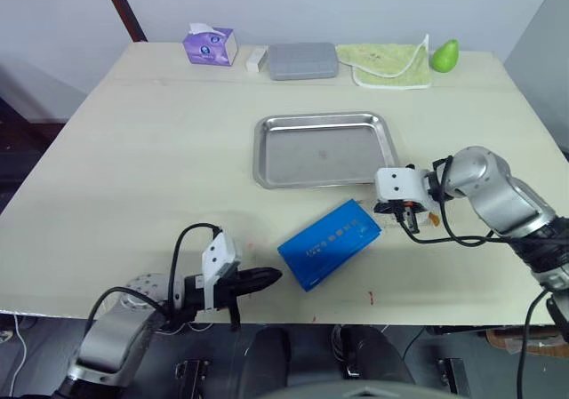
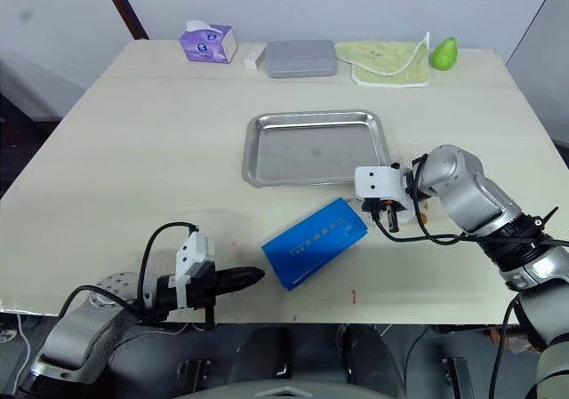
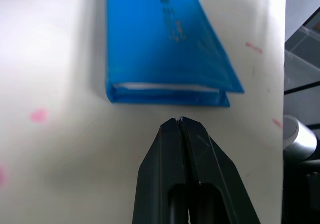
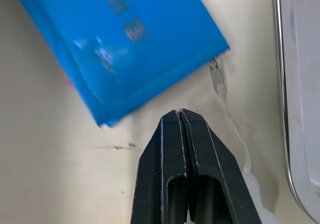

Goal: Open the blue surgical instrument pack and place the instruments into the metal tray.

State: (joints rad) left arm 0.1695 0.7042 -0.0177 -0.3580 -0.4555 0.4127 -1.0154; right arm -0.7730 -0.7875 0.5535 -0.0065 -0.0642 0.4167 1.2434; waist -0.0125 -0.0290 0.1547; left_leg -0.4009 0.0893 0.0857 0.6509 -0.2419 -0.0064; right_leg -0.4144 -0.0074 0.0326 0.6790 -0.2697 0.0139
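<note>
The blue surgical instrument pack (image 1: 330,243) lies closed and flat on the surface (image 1: 160,168), close to the near edge and a little toward the right side. It is turned at an angle, with one end pointing to the metal tray (image 1: 325,149). The tray sits just beyond it, around the middle of the surface, and nothing is inside it. No instruments can be seen; I judge they are still inside the pack.

The left gripper (image 1: 258,280) is at the near edge, pointing at the pack's nearer end, close to it but not touching. Its two fingers are pressed together and hold nothing. The right gripper (image 1: 405,212) is just beside the pack's farther end, near the tray's near right corner, also with fingers pressed together and empty.

So the opening step is not yet begun, in my judgement. The next move calls for both grippers to keep their fingers shut and push at the pack's two ends, turning it square with the near edge.

Count: one pack, one tray, two grippers. Along the far edge there are one purple tissue box (image 1: 210,44), one grey hard case (image 1: 302,60), one green cloth (image 1: 392,64) and one green pear (image 1: 444,55).
</note>
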